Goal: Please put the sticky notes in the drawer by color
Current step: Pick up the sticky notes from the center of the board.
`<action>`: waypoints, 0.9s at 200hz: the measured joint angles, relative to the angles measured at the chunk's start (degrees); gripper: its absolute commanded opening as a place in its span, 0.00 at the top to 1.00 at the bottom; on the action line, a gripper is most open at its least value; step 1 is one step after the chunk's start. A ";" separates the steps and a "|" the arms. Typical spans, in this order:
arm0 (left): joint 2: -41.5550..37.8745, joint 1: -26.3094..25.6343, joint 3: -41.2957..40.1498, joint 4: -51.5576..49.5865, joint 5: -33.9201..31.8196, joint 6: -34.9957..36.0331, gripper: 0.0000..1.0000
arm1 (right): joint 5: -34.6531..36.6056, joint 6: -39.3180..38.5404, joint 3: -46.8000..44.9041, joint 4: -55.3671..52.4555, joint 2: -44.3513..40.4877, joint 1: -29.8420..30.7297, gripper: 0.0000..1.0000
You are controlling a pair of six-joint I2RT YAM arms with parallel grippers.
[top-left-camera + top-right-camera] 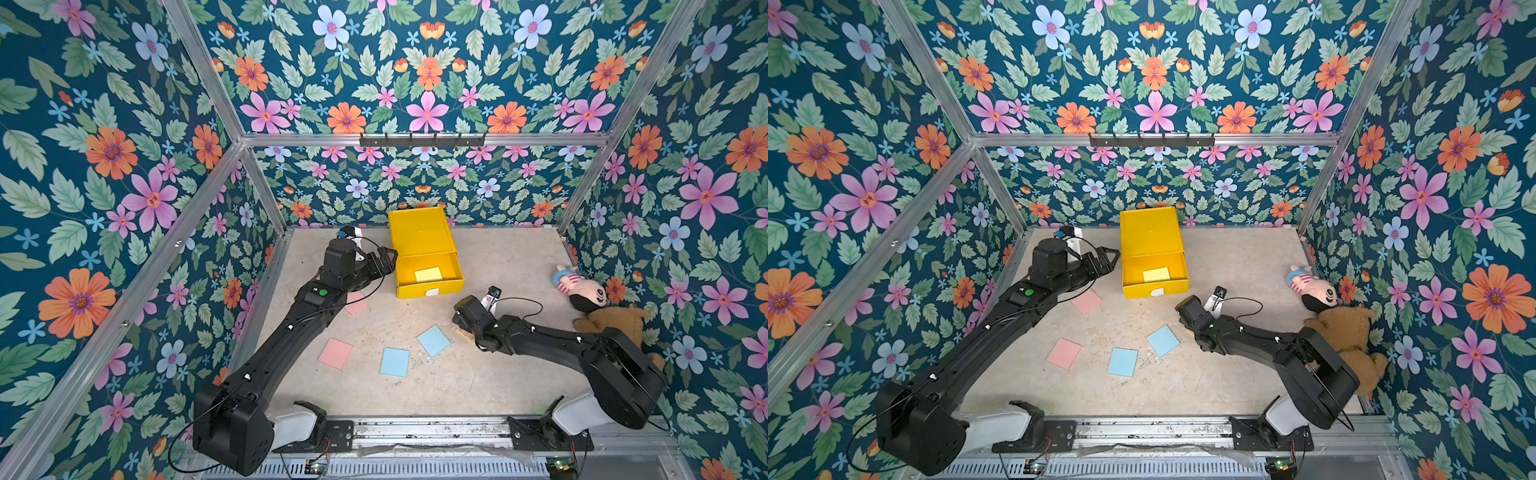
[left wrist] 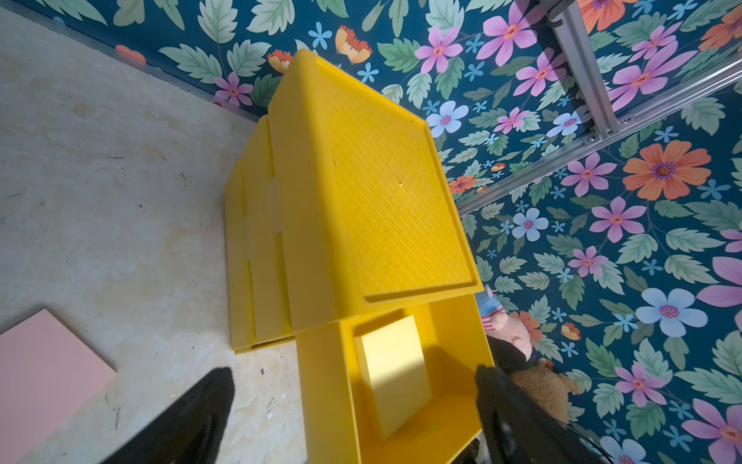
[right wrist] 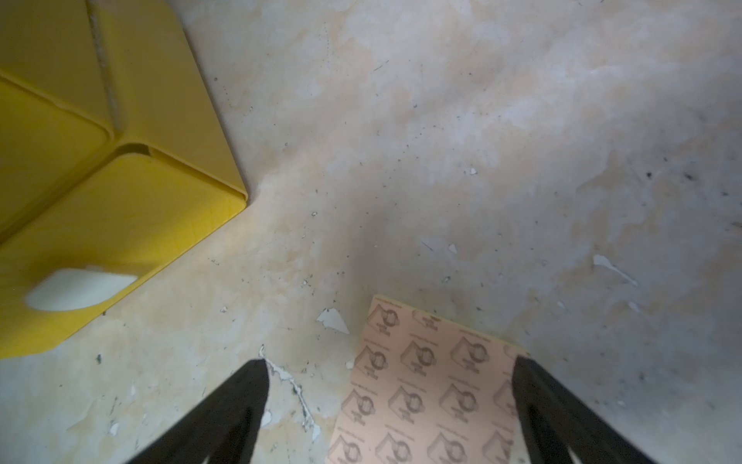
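Observation:
The yellow drawer [image 1: 419, 232] cabinet stands at the back centre with its top drawer pulled out. A plain yellow sticky note pad [image 1: 428, 274] lies inside it. On the table lie two pink pads [image 1: 336, 353] [image 1: 356, 302], the farther one partly under my left arm, and two light blue pads [image 1: 395, 362] [image 1: 433, 340]. My left gripper [image 2: 355, 375] is open at the open drawer's left side, both fingers outside its wall. My right gripper [image 3: 390, 363] is open, pointing down just over a pattern-printed pad [image 3: 429, 385] that lies flat on the table.
A striped doll [image 1: 582, 289] and a brown teddy [image 1: 615, 322] lie against the right wall. The drawer's white tab handle [image 3: 80, 289] faces forward, left of my right gripper. Floral walls enclose the table on three sides.

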 measured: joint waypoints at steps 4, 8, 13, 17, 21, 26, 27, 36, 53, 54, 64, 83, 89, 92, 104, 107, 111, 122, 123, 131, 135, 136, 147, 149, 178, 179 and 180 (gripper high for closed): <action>0.00 0.00 -0.02 -0.22 -0.09 0.00 0.00 | 0.26 -0.15 0.31 -0.07 0.59 0.20 0.01; 0.00 0.00 -0.04 -0.39 -0.13 0.00 0.00 | 0.57 -0.28 0.63 -0.31 1.27 0.44 0.01; 0.00 0.00 -0.04 -0.57 -0.15 0.00 0.00 | 0.94 -0.31 0.96 -0.63 1.92 0.70 0.01; 0.00 0.00 -0.04 -0.68 -0.15 0.00 0.00 | 1.20 -0.33 1.25 -0.94 2.56 0.98 0.01; -0.02 0.00 -0.04 -0.68 -0.15 0.00 0.00 | 1.33 -0.33 1.46 -1.18 3.06 1.20 0.01; -0.02 0.00 -0.04 -0.68 -0.15 0.00 0.00 | 1.64 -0.37 1.70 -1.40 3.76 1.51 0.01; -0.02 0.00 -0.04 -0.66 -0.15 0.00 0.00 | 1.66 -0.39 1.75 -1.42 3.89 1.55 0.01; 0.00 0.00 -0.04 -0.68 -0.15 0.02 0.00 | 1.73 -0.52 1.99 -1.51 5.07 1.95 0.01; 0.20 0.00 -0.02 -0.68 -0.13 0.04 0.00 | 3.58 -1.42 2.32 -1.18 7.37 2.27 0.01; 0.20 0.00 -0.02 -0.68 -0.13 0.04 0.01 | 3.93 -1.49 2.36 -1.09 7.63 2.29 0.01; 0.31 0.00 0.04 -0.70 -0.13 0.04 0.00 | 5.20 -1.77 2.38 -0.66 8.41 2.29 0.01; 0.44 0.00 0.26 -0.68 -0.09 0.20 0.00 | 6.69 -1.81 1.57 0.52 8.63 2.29 0.01; 0.48 0.00 0.31 -0.66 -0.09 0.20 0.00 | 6.95 -1.81 1.11 0.96 8.46 2.29 0.01; 0.48 0.00 0.31 -0.66 -0.09 0.20 0.00 | 7.06 -1.79 0.92 1.29 8.37 2.29 0.01; 0.55 0.00 0.31 -0.68 0.02 0.20 0.00 | 7.26 -1.70 0.09 1.99 7.78 2.29 0.01; 0.57 0.00 0.31 -0.68 0.07 0.20 0.00 | 7.28 -1.62 -0.09 1.99 7.61 2.29 0.01; 0.59 0.00 0.31 -0.68 0.09 0.20 0.00 | 7.28 -1.57 -0.24 1.92 7.41 2.29 0.01; 0.66 0.00 0.31 -0.66 0.11 0.20 0.00 | 7.26 -1.38 -0.61 1.31 6.71 2.25 0.01; 0.68 0.00 0.33 -0.66 0.11 0.20 0.00 | 7.26 -1.38 -0.63 1.25 6.62 2.25 0.01; 0.76 0.00 0.35 -0.66 0.17 0.20 0.00 | 6.45 -1.14 -1.05 0.35 5.46 2.25 0.01; 0.81 0.00 0.37 -0.66 0.24 0.17 0.00 | 5.86 -0.98 -1.29 -0.13 4.81 2.21 0.01; 0.85 0.00 0.37 -0.63 0.28 0.17 0.00 | 5.73 -0.92 -1.36 -0.24 4.63 2.19 0.01; 0.94 0.00 0.37 -0.66 0.42 0.17 0.00 | 4.83 0.00 -2.21 -1.84 2.51 2.16 0.01; 0.96 0.00 0.37 -0.66 0.46 0.15 0.00 | 4.79 0.04 -2.34 -2.08 2.16 2.16 0.01; 1.03 0.00 0.59 -0.59 0.79 0.15 0.00 | 4.57 0.63 -4.22 -4.24 -2.84 2.16 0.01; 1.05 0.00 0.61 -0.59 0.79 0.15 0.00 | 4.57 0.68 -4.28 -4.24 -2.95 2.16 0.01; 1.07 0.00 0.63 -0.59 0.81 0.15 0.00 | 4.55 0.70 -4.33 -4.24 -3.04 2.16 0.01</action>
